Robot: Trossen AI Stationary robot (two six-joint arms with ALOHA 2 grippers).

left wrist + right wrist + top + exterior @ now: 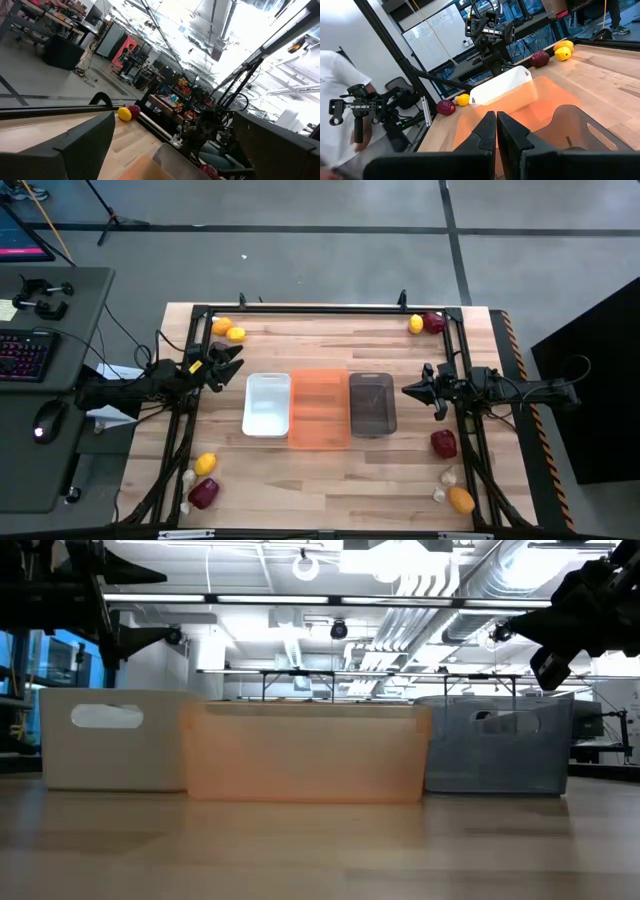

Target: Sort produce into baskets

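Produce sits in all four frame corners: lemons (229, 331) upper left, a lemon and a red fruit both upper right and lower left, red fruit (443, 443) lower right. Your right gripper (412, 390), fingers together, hovers centre-right beside the grey bin (371, 404); that red fruit lies just below-right, nearest pick. Left gripper (232, 366) has fingers apart, just below the lemons. White bin (267, 404), orange bin (320, 409) and grey all look empty.

The high view looks straight down on the whole table (330, 480). The low view sits at surface height, close before the three baskets (305, 752). Each wrist view faces across the surface toward the opposite arm; all show the baskets
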